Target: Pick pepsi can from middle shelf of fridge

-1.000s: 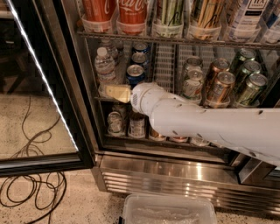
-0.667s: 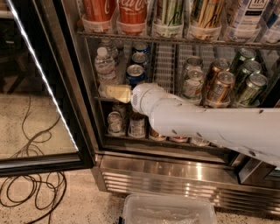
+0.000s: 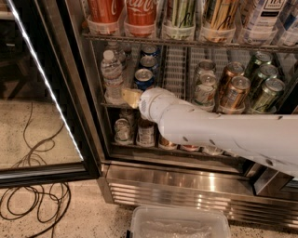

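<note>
Several blue pepsi cans stand in one lane on the middle shelf [image 3: 108,105] of the fridge [image 3: 186,183]. The front pepsi can [image 3: 144,78] has its silver top showing. My white arm reaches in from the right. My gripper [image 3: 131,98], a yellowish tip at the arm's end, sits at the shelf's front rail. It is just below and left of the front pepsi can's base, between that can and a water bottle [image 3: 112,74]. The arm hides the can's lower part.
Copper-brown cans [image 3: 235,90] and green cans [image 3: 267,93] fill the shelf's right lanes. Red cola cans [image 3: 139,13] stand on the shelf above and cans [image 3: 123,130] on the shelf below. The open glass door [image 3: 46,88] is at the left. A clear plastic bin [image 3: 181,223] and black cables [image 3: 32,204] lie on the floor.
The gripper's visible tip looks shorter at its left end than before. The arm and the cans have hardly moved.
</note>
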Tool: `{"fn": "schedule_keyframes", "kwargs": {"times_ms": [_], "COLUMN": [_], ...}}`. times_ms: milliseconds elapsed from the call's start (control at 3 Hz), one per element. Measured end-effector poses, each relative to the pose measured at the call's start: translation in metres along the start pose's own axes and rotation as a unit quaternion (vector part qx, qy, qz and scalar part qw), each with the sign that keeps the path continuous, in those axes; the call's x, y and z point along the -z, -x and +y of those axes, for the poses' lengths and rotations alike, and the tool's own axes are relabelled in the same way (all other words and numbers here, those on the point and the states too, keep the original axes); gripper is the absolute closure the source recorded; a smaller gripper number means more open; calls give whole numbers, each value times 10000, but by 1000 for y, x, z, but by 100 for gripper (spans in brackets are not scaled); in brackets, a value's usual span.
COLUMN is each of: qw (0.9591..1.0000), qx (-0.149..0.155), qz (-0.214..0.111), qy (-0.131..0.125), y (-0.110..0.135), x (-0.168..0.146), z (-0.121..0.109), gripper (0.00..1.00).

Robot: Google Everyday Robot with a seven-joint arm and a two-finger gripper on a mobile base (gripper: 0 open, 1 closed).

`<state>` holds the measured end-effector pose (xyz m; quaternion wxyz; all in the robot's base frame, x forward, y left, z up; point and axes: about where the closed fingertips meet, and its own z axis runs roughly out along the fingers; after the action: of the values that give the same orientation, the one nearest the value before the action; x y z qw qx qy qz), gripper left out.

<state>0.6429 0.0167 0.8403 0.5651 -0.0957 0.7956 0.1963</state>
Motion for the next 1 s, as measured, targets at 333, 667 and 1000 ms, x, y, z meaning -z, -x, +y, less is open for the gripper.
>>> {"fn": "schedule_keyframes", "kwargs": {"times_ms": [333,667,1000], "qw": [10000,10000,10000], "qx": [44,44,61], "qz": [7,6,3], "qy": [15,15,24], "y": [2,2,3], "x": [1,1,0], "z": [2,2,3], "gripper": [10,11,26]}}
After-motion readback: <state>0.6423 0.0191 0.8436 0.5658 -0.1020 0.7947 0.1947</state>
